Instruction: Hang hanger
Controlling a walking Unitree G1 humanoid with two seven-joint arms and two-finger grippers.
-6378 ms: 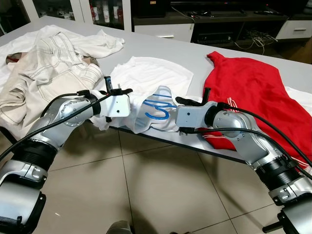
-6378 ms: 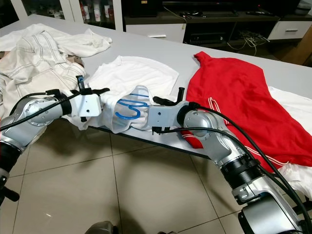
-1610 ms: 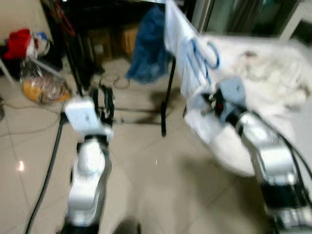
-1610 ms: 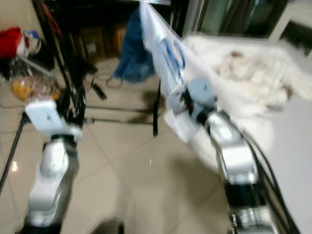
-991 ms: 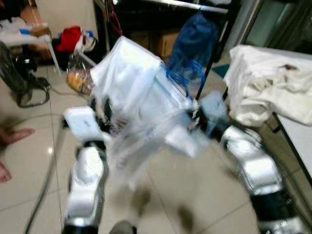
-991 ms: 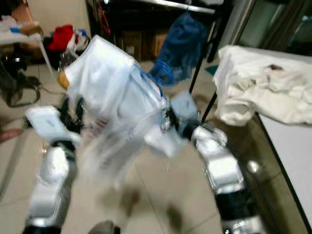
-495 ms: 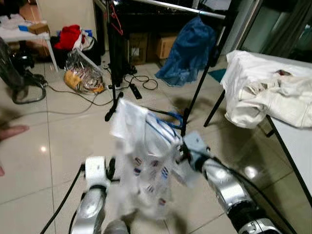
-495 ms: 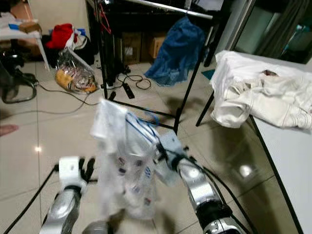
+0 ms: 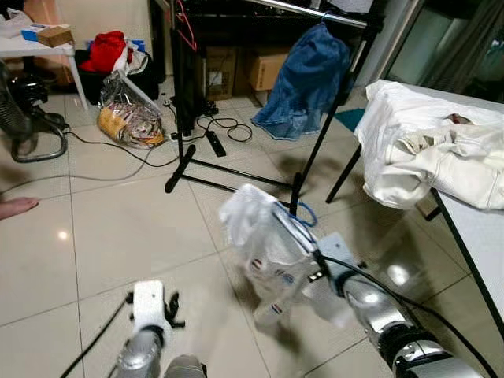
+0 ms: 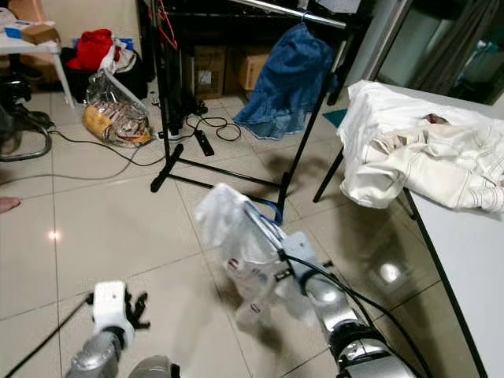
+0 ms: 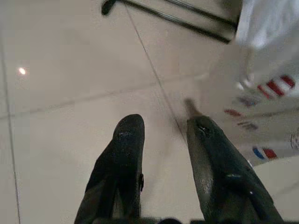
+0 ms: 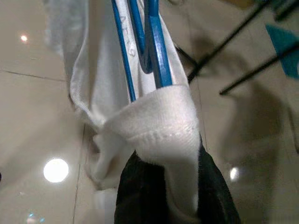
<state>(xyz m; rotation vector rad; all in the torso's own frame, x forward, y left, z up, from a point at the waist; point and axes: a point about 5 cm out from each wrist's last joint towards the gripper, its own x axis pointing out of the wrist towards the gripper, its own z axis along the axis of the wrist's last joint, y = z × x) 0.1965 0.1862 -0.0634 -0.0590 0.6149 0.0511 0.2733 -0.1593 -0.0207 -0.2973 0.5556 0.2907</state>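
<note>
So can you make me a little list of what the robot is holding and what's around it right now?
right gripper: shut on the white shirt's collar, with the blue hanger inside it
white shirt: held up over the tiled floor, in front of the rack
blue hanger: threaded through the shirt's neck, not on the rail yet
left gripper: open, holding nothing, low over the floor
clothes rack: black, ahead of the robot
denim garment: already hanging on the rack
table: at the right, with pale clothes heaped on it

A room with a shiny tile floor (image 9: 118,228)

You see a black clothes rack (image 9: 315,142), cardboard boxes (image 9: 236,71) behind it, and a table (image 9: 480,236) with white clothes (image 9: 425,157).
</note>
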